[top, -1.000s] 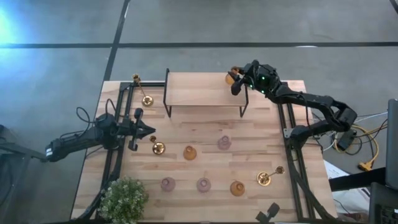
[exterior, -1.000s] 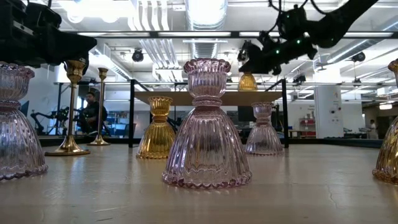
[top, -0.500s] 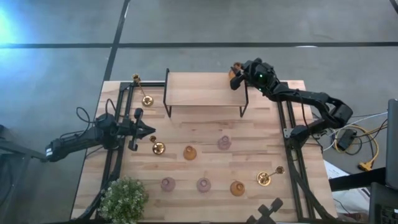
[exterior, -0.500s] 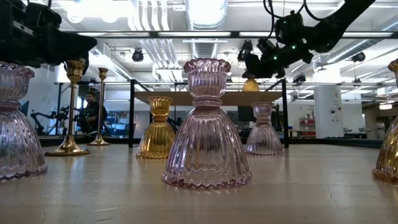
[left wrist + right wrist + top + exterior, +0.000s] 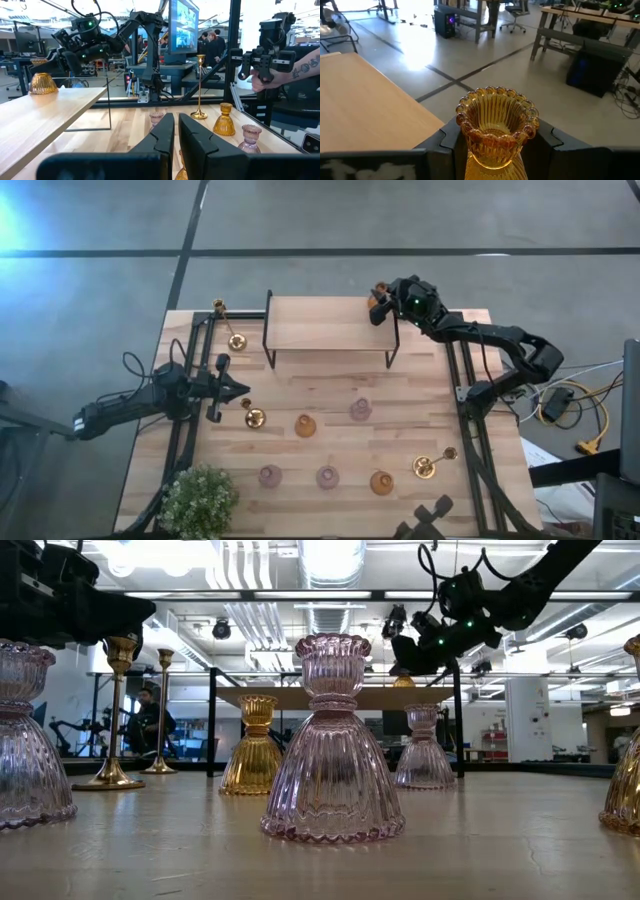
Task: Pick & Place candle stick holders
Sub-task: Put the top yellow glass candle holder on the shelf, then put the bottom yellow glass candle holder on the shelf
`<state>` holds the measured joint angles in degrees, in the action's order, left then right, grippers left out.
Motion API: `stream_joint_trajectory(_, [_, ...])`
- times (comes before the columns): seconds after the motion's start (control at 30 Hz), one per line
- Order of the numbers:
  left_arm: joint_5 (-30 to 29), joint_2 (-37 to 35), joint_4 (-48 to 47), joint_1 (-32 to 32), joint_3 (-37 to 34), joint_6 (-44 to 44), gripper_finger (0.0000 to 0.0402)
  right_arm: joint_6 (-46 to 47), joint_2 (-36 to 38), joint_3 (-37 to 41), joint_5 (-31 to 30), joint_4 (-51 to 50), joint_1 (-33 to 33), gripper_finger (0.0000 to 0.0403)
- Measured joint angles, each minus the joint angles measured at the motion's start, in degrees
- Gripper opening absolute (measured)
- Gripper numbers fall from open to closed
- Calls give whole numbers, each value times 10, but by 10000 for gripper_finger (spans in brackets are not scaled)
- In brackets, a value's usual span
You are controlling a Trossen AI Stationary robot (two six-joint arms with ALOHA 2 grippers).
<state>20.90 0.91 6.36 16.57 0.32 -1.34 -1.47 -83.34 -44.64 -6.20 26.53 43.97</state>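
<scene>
Right pincer [image 5: 378, 300]: gripping an amber holder [image 5: 496, 127] over the raised shelf's [image 5: 320, 323] right corner.
Left pincer [image 5: 175, 132]: closed, empty, waiting at the table's [image 5: 400, 395] left.
Progress: early; eight holders are sitting off the shelf.
Room: open workshop.

Wooden table [image 5: 420, 395] bearing candle holders [image 5: 306, 425]

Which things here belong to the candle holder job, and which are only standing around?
Job: amber holder in the right gripper over the shelf; gold holders, pink holders, other amber holders on the table.

Not job: plant; left gripper, shut, idle.
</scene>
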Motion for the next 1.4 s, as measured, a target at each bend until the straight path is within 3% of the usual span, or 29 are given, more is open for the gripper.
stream_joint_trajectory(0.43, [0,0,0,0,0,0,30,0,-1,0,0,-7,1,127])
stream_joint_trajectory(0.63, [0,0,0,0,0,0,30,-2,0,0,0,-15,2,170])
stream_joint_trajectory(1.1, [0,0,0,0,0,0,30,-7,6,0,0,-11,2,228])
stream_joint_trajectory(1.4, [0,0,0,0,0,0,30,-72,17,-9,0,-10,2,294])
